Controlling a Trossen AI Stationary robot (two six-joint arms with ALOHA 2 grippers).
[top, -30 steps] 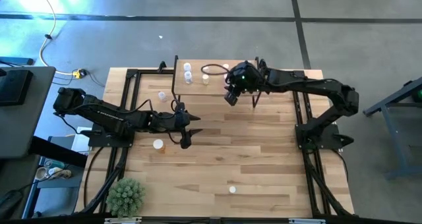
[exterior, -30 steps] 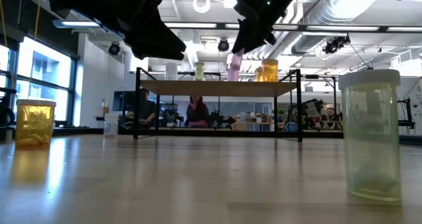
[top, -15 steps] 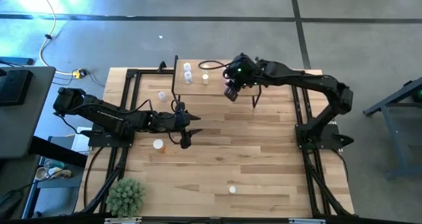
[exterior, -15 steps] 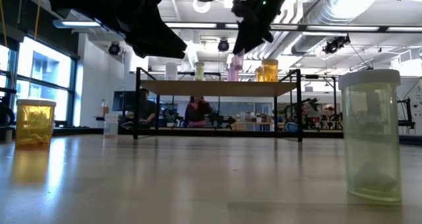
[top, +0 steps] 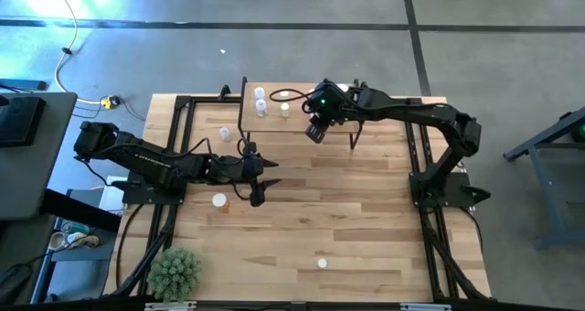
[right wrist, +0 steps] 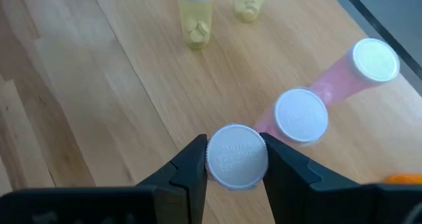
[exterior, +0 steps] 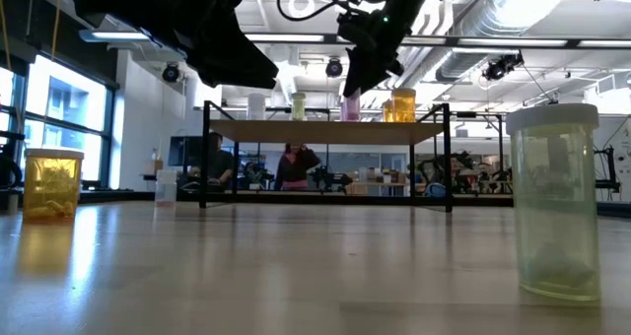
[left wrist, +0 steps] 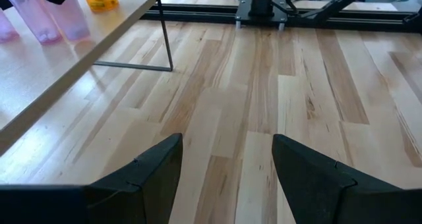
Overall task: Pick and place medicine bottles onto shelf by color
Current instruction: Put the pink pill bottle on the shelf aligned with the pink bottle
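Observation:
The shelf (top: 297, 121) stands at the table's far side. On its top (right wrist: 138, 79) stand two clear bottles, two pale yellow ones (right wrist: 196, 14), two pink ones (right wrist: 301, 116) and two orange ones (exterior: 402, 105). My right gripper (right wrist: 235, 159) is above the shelf, shut on a white-capped pink bottle (exterior: 350, 105), right beside the two pink ones. My left gripper (left wrist: 227, 174) hovers open over the table's left middle (top: 267, 176), holding nothing. Three more bottles stand loose on the table (top: 224, 133), (top: 218, 199), (top: 322, 263). My right gripper pinches the bottle's white cap (right wrist: 236, 155) between its two fingers, one on either side of the rim. The fingers come from above, slanting down. The bottle is upright below them; whether its base rests on the shelf top I cannot tell.
A green plant (top: 174, 273) sits at the table's near left corner. Black frame rails run along the left (top: 174, 155) and right (top: 425, 165) sides. In the low view a pale yellow bottle (exterior: 555, 202) stands close by and an orange one (exterior: 51, 182) at the left.
My right gripper has carried the pink bottle a little toward the table's left edge along the shelf and tipped further downward, staying shut on the cap. The bottle now stands beside the two pink ones.

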